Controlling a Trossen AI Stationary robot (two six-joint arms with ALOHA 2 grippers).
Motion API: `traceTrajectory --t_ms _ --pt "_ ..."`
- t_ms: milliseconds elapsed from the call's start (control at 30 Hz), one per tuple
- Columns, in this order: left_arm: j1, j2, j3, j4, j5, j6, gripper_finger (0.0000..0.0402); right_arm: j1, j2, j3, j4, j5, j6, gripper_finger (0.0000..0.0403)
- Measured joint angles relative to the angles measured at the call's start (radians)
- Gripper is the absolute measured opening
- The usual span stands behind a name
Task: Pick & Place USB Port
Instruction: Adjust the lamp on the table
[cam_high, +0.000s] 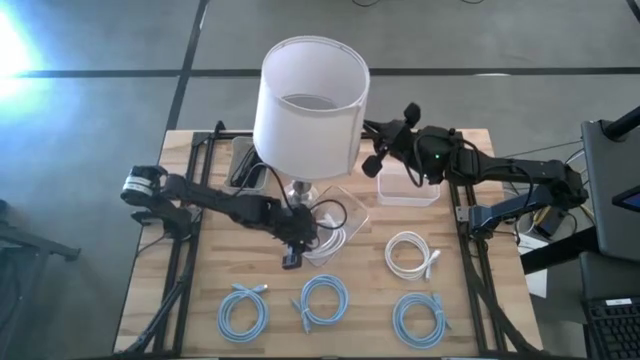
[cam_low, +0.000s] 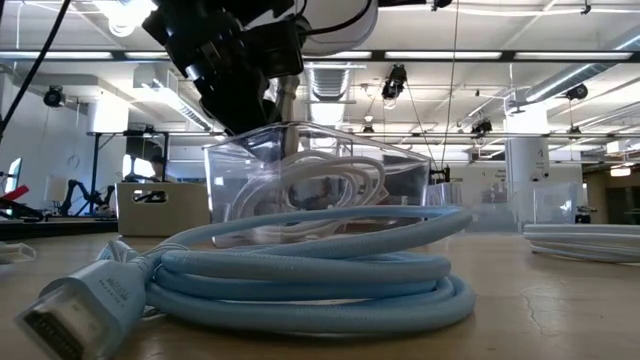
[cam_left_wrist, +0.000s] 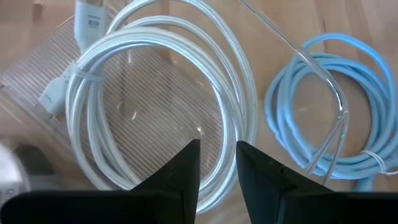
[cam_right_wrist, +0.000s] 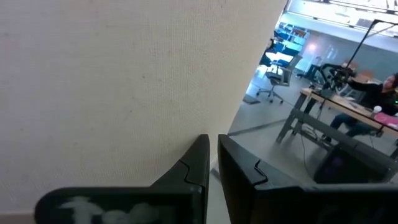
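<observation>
A: Left gripper (cam_high: 291, 258) sits at the near-left corner of the clear plastic bin (cam_high: 352, 200) in the middle of the wooden table (cam_high: 180, 310). Its two dark fingers (cam_left_wrist: 180, 177) stand close together with only a narrow gap, and nothing is held between them.

B: And the cable itself?

A: A coiled white USB cable (cam_left_wrist: 155, 93) lies inside that bin on its ribbed floor, bound by a tie, with its white plug (cam_left_wrist: 90, 22) at one side. From the left wrist view the fingertips are right above the coil's edge; I can't tell whether they touch it.

B: What else is on the table?

A: A second white coiled cable (cam_high: 411, 254) lies right of the bin. Three light blue coiled cables run along the near edge: one at left (cam_high: 243, 309), one in the middle (cam_high: 323, 299), one at right (cam_high: 418, 318). The middle one fills the low view (cam_low: 300, 270), its connector pointing toward the camera.

B: The right arm?

A: Right gripper (cam_high: 385, 148) hangs at the back, beside the white lampshade (cam_high: 310, 105), above a second clear bin (cam_high: 408, 190). Its fingers (cam_right_wrist: 196, 162) are nearly together, the shade's edge pinched between them.
</observation>
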Motion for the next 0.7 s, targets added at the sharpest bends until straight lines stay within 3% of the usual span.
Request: traceTrajectory --t_ms 700 --pt "-0.099 -0.020 -0.001 -0.007 -0.065 -0.042 0.0106 0.033 0.000 -0.001 -0.028 0.001 -0.001 0.0031"
